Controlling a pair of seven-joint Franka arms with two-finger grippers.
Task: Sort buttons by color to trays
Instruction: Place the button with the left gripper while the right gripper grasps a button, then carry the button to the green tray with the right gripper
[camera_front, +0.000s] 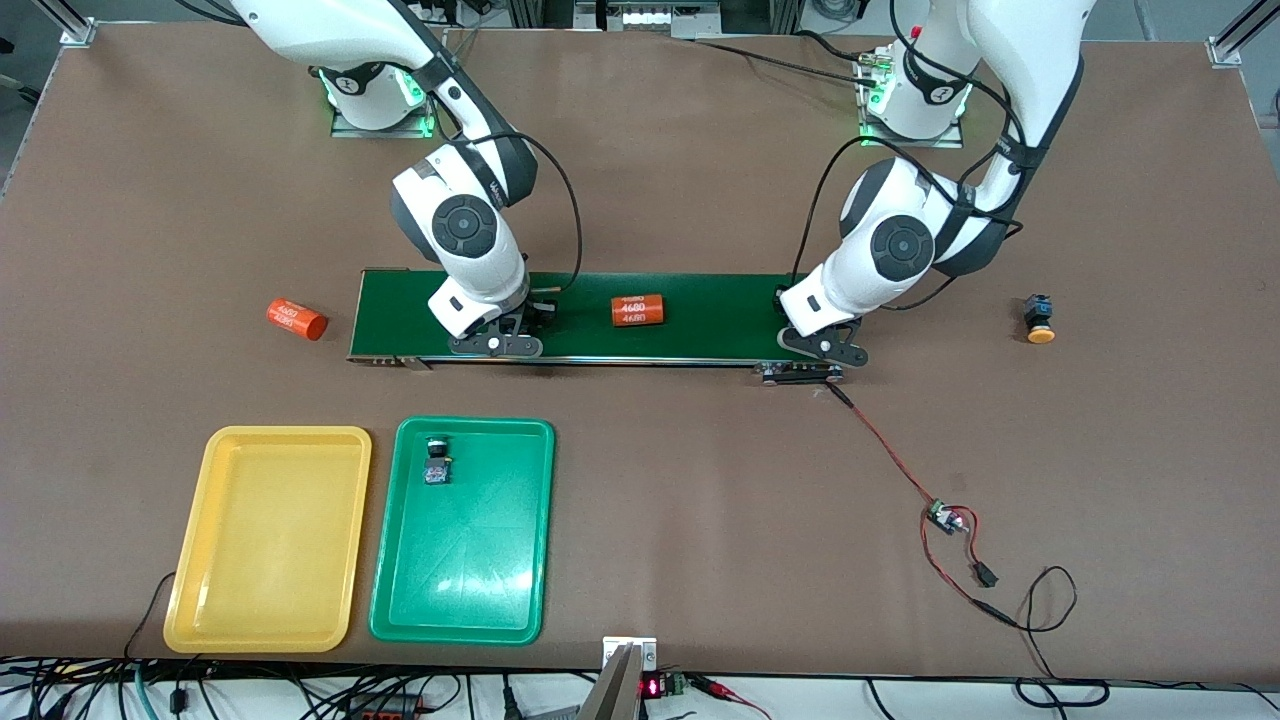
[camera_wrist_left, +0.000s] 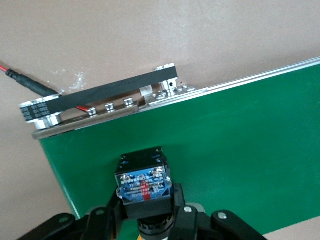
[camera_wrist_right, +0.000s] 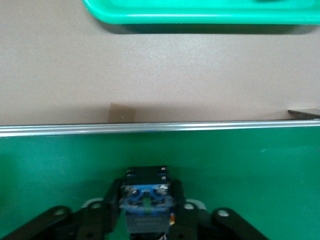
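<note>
Nearest the front camera lie the two trays, side by side. The yellow tray (camera_front: 268, 540) holds nothing. The green tray (camera_front: 462, 530) holds one button (camera_front: 436, 462), lying close to the tray's edge farther from the camera; its cap colour is hard to read here, though it appears green. On this evidence, one of four buttons is sorted.

Farther from the camera runs the conveyor belt (camera_front: 700, 318), with one orange "4680" cylinder (camera_front: 638, 311) lying on it (not a task item). A second orange cylinder (camera_front: 296, 319) lies on the table off the belt's end, toward the right arm's end of the table.

The right gripper (camera_front: 497, 343) is down on the belt. In the right wrist view its fingers (camera_wrist_right: 114, 200) are closed on a dark-bodied button (camera_wrist_right: 146, 197); the cap colour cannot be determined.

The left gripper (camera_front: 825, 348) is over the belt's other end, beside the belt's metal end bracket (camera_wrist_left: 100, 102). Its fingers (camera_wrist_left: 176, 202) are closed on a second dark button (camera_wrist_left: 143, 185) with a blue label; the cap is hidden.

A yellow-capped button (camera_front: 1038, 318) lies on the table well apart from the belt, toward the left arm's end, not yet collected.

Remaining work, as judged: two held buttons to be delivered, one to be picked and placed.
</note>
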